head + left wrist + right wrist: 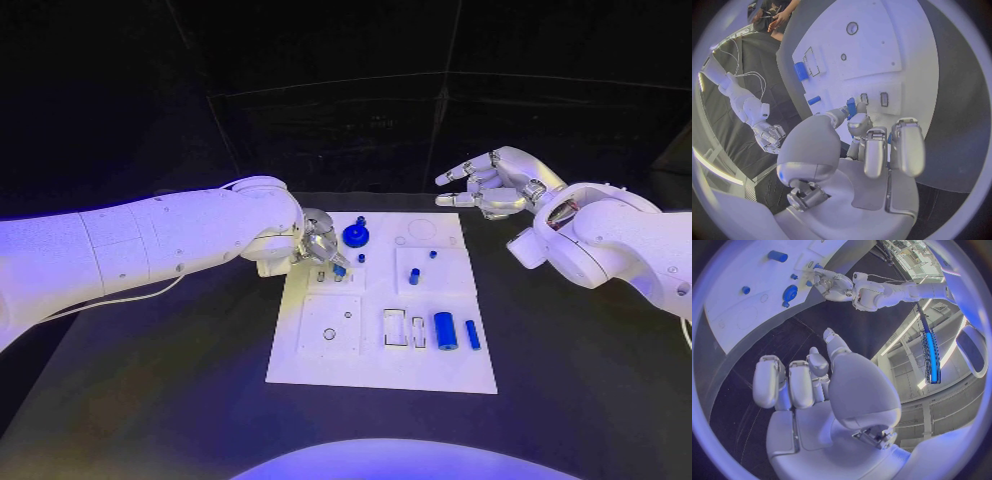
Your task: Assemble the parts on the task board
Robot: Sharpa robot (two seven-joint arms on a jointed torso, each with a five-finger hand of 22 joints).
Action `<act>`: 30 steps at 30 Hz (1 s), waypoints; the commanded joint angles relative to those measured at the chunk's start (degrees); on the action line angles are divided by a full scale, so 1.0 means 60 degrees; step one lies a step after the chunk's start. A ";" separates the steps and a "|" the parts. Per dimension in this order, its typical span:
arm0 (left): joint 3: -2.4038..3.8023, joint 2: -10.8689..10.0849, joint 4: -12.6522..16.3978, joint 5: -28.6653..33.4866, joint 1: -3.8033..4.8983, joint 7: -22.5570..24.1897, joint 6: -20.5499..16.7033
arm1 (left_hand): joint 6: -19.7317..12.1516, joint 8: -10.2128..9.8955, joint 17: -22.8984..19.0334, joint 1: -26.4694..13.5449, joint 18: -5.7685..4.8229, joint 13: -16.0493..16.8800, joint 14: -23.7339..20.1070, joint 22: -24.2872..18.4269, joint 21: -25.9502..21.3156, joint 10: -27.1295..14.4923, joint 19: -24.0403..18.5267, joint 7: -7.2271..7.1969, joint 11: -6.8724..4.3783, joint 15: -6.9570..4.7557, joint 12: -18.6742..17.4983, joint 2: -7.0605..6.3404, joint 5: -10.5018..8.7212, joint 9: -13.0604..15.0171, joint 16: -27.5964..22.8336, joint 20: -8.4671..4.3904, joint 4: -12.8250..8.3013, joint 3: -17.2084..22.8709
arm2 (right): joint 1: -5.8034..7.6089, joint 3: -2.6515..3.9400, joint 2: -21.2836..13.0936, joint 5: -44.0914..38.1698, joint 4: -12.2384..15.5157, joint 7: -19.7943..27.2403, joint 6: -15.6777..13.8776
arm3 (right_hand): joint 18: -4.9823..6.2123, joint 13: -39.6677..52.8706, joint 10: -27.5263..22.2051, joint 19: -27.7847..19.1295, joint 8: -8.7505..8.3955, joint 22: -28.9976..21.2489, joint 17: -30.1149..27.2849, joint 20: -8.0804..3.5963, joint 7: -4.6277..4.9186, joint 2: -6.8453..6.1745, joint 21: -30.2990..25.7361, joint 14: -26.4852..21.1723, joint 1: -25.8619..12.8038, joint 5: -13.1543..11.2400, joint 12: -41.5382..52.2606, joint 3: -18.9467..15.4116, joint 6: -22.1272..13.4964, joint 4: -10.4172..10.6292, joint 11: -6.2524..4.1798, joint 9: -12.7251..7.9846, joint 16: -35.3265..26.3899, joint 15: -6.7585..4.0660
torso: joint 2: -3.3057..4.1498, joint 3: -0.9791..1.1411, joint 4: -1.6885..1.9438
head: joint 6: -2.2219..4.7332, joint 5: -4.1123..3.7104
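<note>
The task board (378, 350) is a flat white plate with straight edges. It lies in the middle of the black table (159, 380). Small holes and slots are cut into its smooth top.

The left hand (317, 247) is shiny silver. It reaches over the board's left edge, near the far end. It pinches a small blue peg (339, 269) between its fingertips. In the left wrist view the peg (851, 107) pokes out past the fingers, just above two little slots in the board.

A round blue knob (356, 235) stands on the board just beside that hand. Two tiny blue pieces lie a bit to the right, and a short blue pin (414, 276) stands near the middle. Near the front, a fat blue cylinder (446, 329) and a thin blue bar (472, 334) lie side by side. They sit close to the board's right edge.

The right hand (495, 184) hangs in the air past the board's far right corner. Its fingers are spread and a little bent, and it holds nothing. There is bare black table all around the board, with lots of room on both sides.
</note>
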 commanded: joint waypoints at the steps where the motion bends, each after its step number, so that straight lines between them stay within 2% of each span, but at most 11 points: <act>1: -0.0001 -0.0207 0.0298 0.0096 -0.0065 0.0295 -0.1270 | 0.0025 0.0071 0.2514 -0.0073 -0.0142 0.0026 0.1026 0.0037 -0.0003 0.0103 0.0021 -0.0074 0.0000 0.0031 0.0046 -0.0037 -0.0044 0.0019 0.0030 0.0031 -0.1268 0.1362 | 0.0022 0.0005 -0.0001 0.0022 -0.0008 0.0019 0.0110 | 0.0180 -0.0015 -0.0022 -0.0071 0.0065 -0.0009 -0.0015 0.0007 -0.0009 0.0017 -0.0051 0.0222 0.0072 0.0039 -0.0051 -0.0065 0.0024 -0.0007 -0.0057 -0.0011 -0.0063 -0.0062 | -0.0002 0.0002 0.0007 | -0.0022 0.0036; 6: -0.0005 -0.0421 0.0558 -0.0285 -0.0216 0.0320 -0.1761 | 0.0035 0.0081 0.2514 -0.0081 -0.0144 0.0034 0.1026 0.0049 0.0003 0.0118 0.0026 -0.0080 -0.0007 0.0028 0.0059 -0.0064 -0.0048 0.0031 0.0030 0.0028 -0.1284 0.1394 | 0.0021 0.0004 -0.0004 0.0022 -0.0037 0.0022 0.0124 | 0.0180 -0.0015 -0.0022 -0.0071 0.0065 -0.0009 -0.0015 0.0007 -0.0009 0.0017 -0.0051 0.0222 0.0072 0.0039 -0.0051 -0.0065 0.0024 -0.0007 -0.0057 -0.0011 -0.0063 -0.0062 | -0.0017 0.0021 0.0055 | -0.0041 0.0023; 12: -0.0006 -0.0391 0.0550 -0.0943 -0.0405 0.0266 -0.2014 | 0.0044 0.0089 0.2514 -0.0106 -0.0140 0.0026 0.1026 0.0029 -0.0010 0.0124 0.0022 -0.0083 -0.0008 0.0024 0.0057 -0.0096 -0.0074 0.0042 0.0030 0.0025 -0.1284 0.1410 | 0.0021 0.0004 0.0004 0.0022 -0.0054 0.0032 0.0131 | 0.0180 -0.0026 -0.0027 -0.0071 0.0067 -0.0012 -0.0011 0.0007 -0.0008 0.0015 -0.0054 0.0224 0.0059 0.0037 -0.0058 -0.0080 0.0023 0.0000 -0.0056 -0.0011 -0.0063 -0.0061 | -0.0014 0.0023 0.0040 | -0.0051 0.0043; 17: -0.0007 -0.0334 0.0502 -0.1415 -0.0484 0.0208 -0.2082 | 0.0051 0.0095 0.2514 -0.0130 -0.0138 0.0027 0.1026 0.0023 -0.0015 0.0136 0.0022 -0.0087 -0.0011 0.0021 0.0064 -0.0117 -0.0128 0.0054 0.0030 0.0022 -0.1281 0.1431 | 0.0021 0.0003 0.0010 0.0022 -0.0057 0.0035 0.0135 | 0.0180 -0.0026 -0.0027 -0.0071 0.0067 -0.0012 -0.0011 0.0007 -0.0008 0.0015 -0.0054 0.0224 0.0059 0.0037 -0.0058 -0.0080 0.0023 0.0000 -0.0056 -0.0011 -0.0063 -0.0061 | -0.0016 0.0024 0.0021 | -0.0053 0.0063; 20: -0.0006 -0.0293 0.0478 -0.1569 -0.0509 0.0167 -0.1978 | 0.0054 0.0097 0.2514 -0.0136 -0.0140 0.0023 0.1026 0.0032 -0.0010 0.0139 0.0025 -0.0090 -0.0013 0.0019 0.0063 -0.0120 -0.0149 0.0058 0.0030 0.0021 -0.1280 0.1442 | 0.0021 0.0003 0.0009 0.0022 -0.0058 0.0036 0.0135 | 0.0180 -0.0026 -0.0027 -0.0071 0.0067 -0.0012 -0.0011 0.0007 -0.0008 0.0015 -0.0054 0.0224 0.0059 0.0037 -0.0058 -0.0080 0.0023 0.0000 -0.0056 -0.0011 -0.0063 -0.0061 | -0.0013 0.0024 0.0036 | -0.0046 0.0029; 30: -0.0006 -0.0214 0.0464 -0.1727 -0.0529 0.0040 -0.1213 | 0.0055 0.0104 0.2514 -0.0128 -0.0137 0.0002 0.1026 0.0016 -0.0021 0.0134 0.0021 -0.0097 -0.0020 0.0015 0.0049 -0.0116 -0.0184 0.0071 0.0030 0.0017 -0.1298 0.1482 | 0.0020 0.0003 0.0025 0.0022 -0.0061 0.0041 0.0150 | 0.0180 -0.0026 -0.0027 -0.0071 0.0067 -0.0012 -0.0011 0.0007 -0.0008 0.0015 -0.0054 0.0224 0.0059 0.0037 -0.0058 -0.0080 0.0023 0.0000 -0.0056 -0.0011 -0.0063 -0.0061 | -0.0012 0.0019 0.0047 | -0.0053 0.0032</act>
